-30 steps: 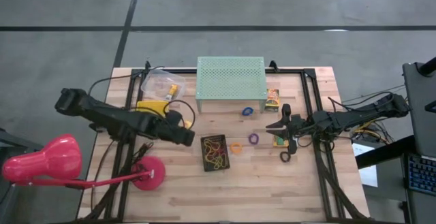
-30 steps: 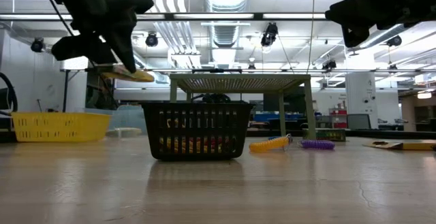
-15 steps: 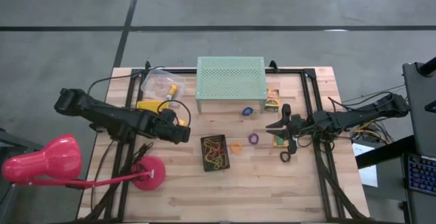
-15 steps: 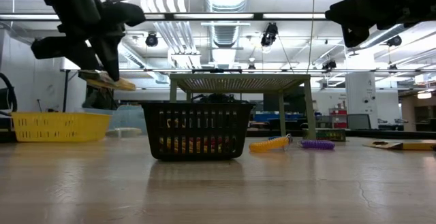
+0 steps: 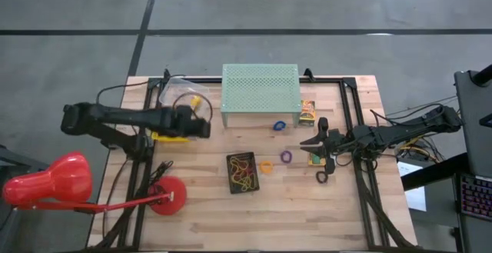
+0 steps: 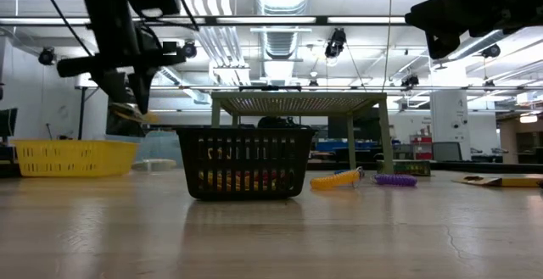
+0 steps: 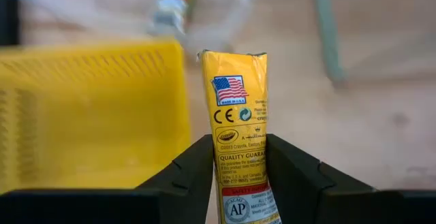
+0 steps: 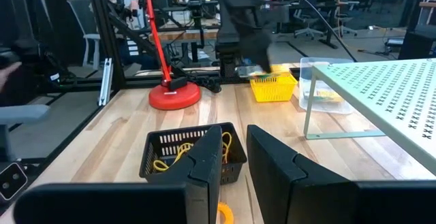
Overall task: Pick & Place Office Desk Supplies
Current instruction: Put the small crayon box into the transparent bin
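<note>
My left gripper [image 5: 197, 122] is shut on a yellow printed box [image 7: 238, 115]. It hangs over the right end of the yellow basket [image 5: 166, 119], high above the table in the low view [image 6: 127, 101]. My right gripper [image 5: 318, 158] waits open at the table's right, above a small yellow-green box [image 5: 313, 161]. Orange [image 5: 266, 167], purple [image 5: 286, 157] and blue [image 5: 279, 125] rings lie flat on the table. Another printed box [image 5: 307, 111] lies beside the stand. The black basket [image 5: 242, 173] holds rubber bands. My left gripper pinches the yellow box's lower part [image 7: 240, 176] between its two fingers [image 7: 194, 176]. The printed end sticks out past the fingertips. The box is lifted clear of the table and shows slightly tilted below the gripper in the low view [image 6: 132, 112].
The mint-green perforated stand [image 5: 260, 91] stands at the far middle. A clear tub [image 5: 181, 95] holding a yellow item sits left of it. The pink lamp [image 5: 48, 182] with its round base [image 5: 166, 198] occupies the near left. Bare wood lies along the near edge.
My left gripper has carried the yellow box toward the table's far edge and a little left, ending over the yellow basket's right end. It has stayed shut on the box. My right arm has kept still.
</note>
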